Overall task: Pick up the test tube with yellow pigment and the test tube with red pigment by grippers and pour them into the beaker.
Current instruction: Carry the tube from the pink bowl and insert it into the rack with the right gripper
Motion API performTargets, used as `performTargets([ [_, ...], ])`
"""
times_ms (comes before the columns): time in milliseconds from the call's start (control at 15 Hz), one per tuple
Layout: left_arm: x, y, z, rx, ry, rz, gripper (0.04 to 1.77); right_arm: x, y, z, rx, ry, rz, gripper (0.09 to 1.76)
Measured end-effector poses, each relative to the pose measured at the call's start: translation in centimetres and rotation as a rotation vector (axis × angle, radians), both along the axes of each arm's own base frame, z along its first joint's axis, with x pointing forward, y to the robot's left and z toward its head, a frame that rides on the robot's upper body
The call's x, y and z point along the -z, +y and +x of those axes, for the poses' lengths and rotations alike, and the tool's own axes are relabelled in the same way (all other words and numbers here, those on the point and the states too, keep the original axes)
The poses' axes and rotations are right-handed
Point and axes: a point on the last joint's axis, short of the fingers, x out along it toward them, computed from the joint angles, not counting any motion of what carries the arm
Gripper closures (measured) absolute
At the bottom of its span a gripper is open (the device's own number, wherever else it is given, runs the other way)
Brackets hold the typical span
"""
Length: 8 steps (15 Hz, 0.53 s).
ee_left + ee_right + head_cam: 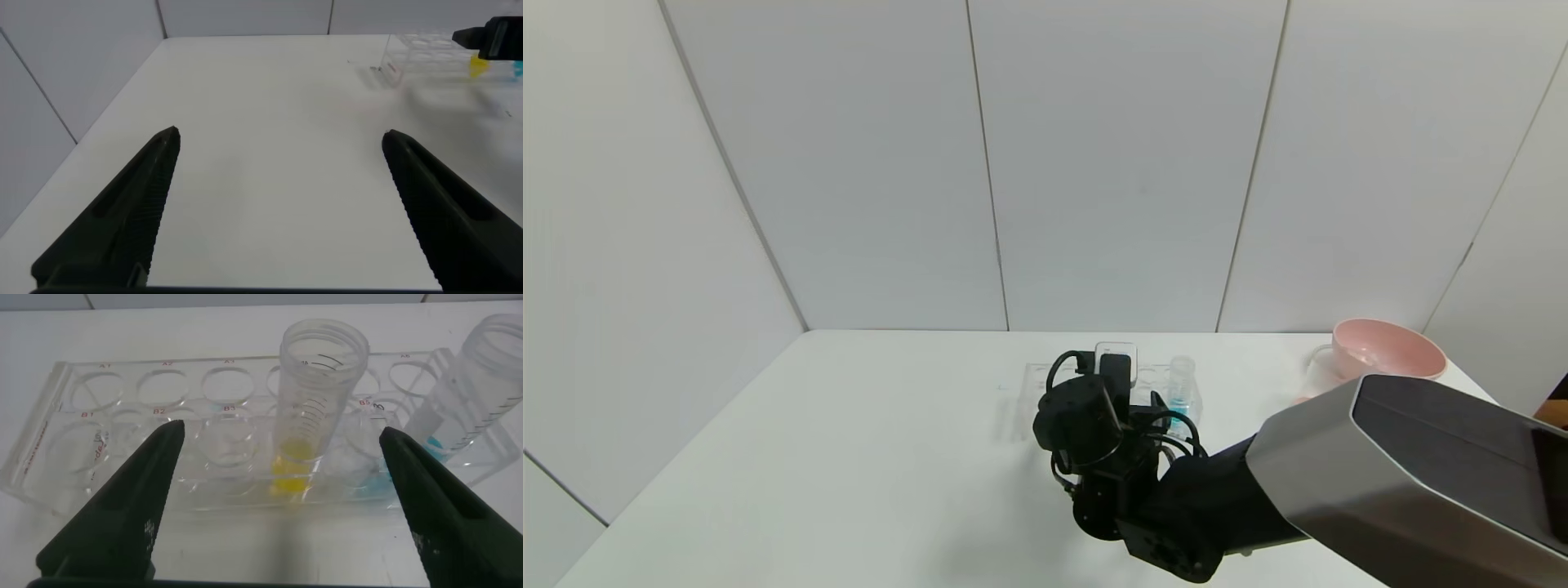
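The test tube with yellow pigment stands upright in a clear rack, with yellow liquid at its tip. My right gripper is open just in front of it, one finger on each side and neither touching it. In the head view the right gripper hangs over the rack and hides the yellow tube. A blue-tipped tube stands beside it in the rack. The beaker stands at the far right. The test tube with red pigment is out of view. My left gripper is open and empty over bare table.
A pink bowl sits at the table's back right corner, right behind the beaker. The blue-tipped tube stands at the rack's right end. The left wrist view shows the rack far off. White walls close the table's back and sides.
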Motion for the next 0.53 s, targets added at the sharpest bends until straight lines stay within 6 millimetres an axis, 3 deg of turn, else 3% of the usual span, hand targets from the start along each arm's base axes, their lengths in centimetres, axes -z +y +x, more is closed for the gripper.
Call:
performTargets([
  [533, 0.0, 0.0, 0.0, 0.0, 0.0, 0.0, 0.05, 0.4, -0.5, 1.5, -0.007, -0.005, -0.002, 0.14],
])
